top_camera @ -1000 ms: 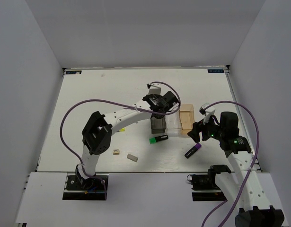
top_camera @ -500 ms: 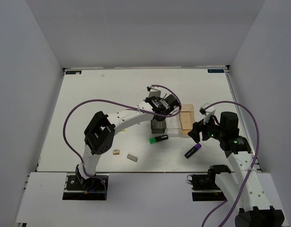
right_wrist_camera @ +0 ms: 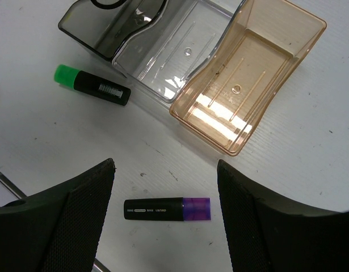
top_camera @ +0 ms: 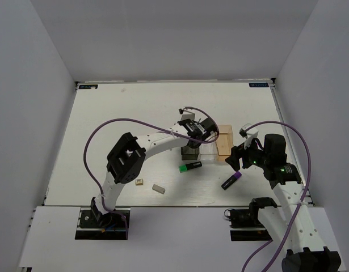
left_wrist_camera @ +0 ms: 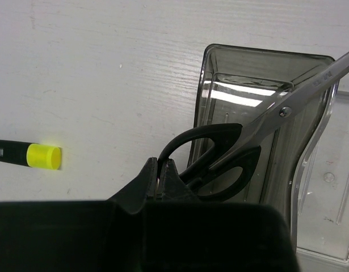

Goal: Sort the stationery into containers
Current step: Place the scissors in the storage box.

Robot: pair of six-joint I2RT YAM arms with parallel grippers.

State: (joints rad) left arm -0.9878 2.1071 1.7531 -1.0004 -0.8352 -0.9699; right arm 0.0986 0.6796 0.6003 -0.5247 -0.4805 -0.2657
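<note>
The left hand is pinching one black handle loop of the scissors, with its two fingers pressed tight on that loop. The scissors are tilted. Their handles sit over the open top of the dark grey bin, and the closed silver blades slant away across the bin's corner toward the clear bin. I cannot tell if the scissors touch the bottom of the bin. From above, the three bins stand touching in a row near the middle of the bench. The dark grey bin is at the 9 o'clock end, the clear bin is in the middle, and the tan-orange bin is at the 3 o'clock end. The right hand is spread wide and holds nothing. It hangs over the purple highlighter, which lies flat on the bench at 6 o'clock from the tan-orange bin. The green highlighter lies just at 6 o'clock from the dark grey bin, close to it but not in it. The yellow highlighter lies on the bench at 9 o'clock from the dark grey bin, and only its yellow end and a bit of black show. The beige eraser and the grey eraser lie near each other toward 7 o'clock, well apart from the bins. The clear and tan-orange bins have nothing in them.
</note>
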